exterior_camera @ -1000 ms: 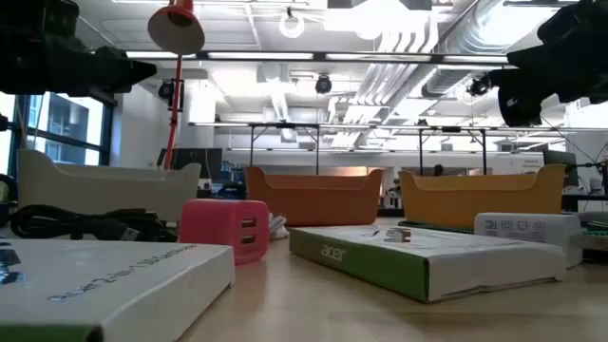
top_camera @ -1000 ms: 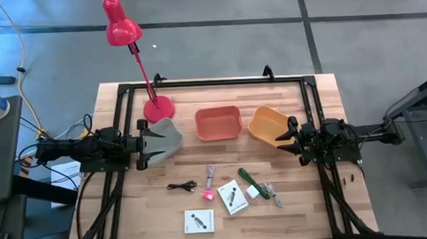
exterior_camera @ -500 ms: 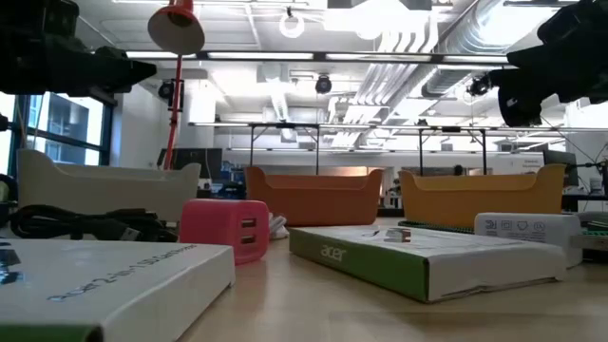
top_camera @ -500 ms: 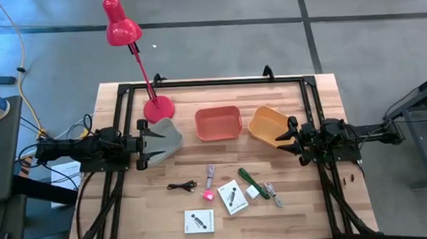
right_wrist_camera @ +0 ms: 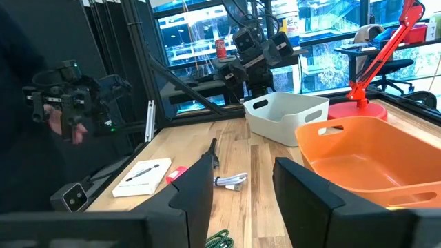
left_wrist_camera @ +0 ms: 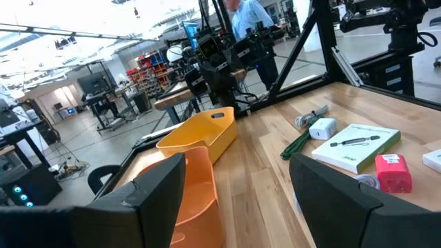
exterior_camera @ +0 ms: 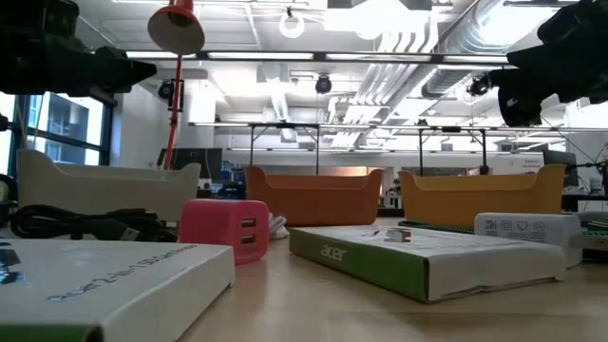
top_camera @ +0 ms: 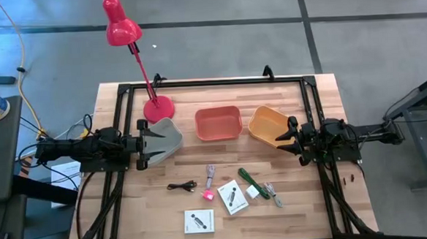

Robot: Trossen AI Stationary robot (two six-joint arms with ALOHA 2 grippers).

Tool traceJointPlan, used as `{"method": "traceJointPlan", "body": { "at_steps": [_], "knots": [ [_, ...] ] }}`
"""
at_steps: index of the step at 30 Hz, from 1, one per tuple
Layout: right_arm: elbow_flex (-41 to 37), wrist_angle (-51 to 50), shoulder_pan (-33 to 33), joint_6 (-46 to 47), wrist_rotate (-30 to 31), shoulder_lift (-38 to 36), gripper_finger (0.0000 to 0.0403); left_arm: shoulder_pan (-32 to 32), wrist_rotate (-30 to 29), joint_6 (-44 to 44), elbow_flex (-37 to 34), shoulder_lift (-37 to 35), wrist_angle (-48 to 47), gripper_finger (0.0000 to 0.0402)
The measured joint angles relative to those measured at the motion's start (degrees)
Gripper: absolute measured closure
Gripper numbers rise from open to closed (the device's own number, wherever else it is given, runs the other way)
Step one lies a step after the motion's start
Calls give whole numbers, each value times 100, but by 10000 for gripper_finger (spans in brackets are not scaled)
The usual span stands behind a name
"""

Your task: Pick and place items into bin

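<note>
Near the table's front edge, bundled green cable point(top_camera: 253, 183) lying diagonally; left gripper point(top_camera: 146, 143) and right gripper point(top_camera: 286, 138) agape, empty.

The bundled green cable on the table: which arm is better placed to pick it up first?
Probably the right arm. Its tool hovers open over the yellow bin, and the bundled green cable lies on that side. The left tool, also open, waits over the white bin, farther away.
</note>
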Motion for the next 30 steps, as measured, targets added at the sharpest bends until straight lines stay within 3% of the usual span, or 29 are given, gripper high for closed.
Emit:
{"method": "traceJointPlan", "body": {
  "at_steps": [10,17,23,30],
  "knots": [
    [0,0,2,0,0,-1,261,0,4,-127,-1,1,3,153],
    [0,3,0,58,0,-1,261,0,20,-2341,0,-1,518,153],
    [0,173,2,1574,18,-1,261,0,-303,-2502,0,1,1082,153],
    [0,833,0,3254,469,1,261,0,-297,-2564,0,-3,2057,153]
  ]
}}
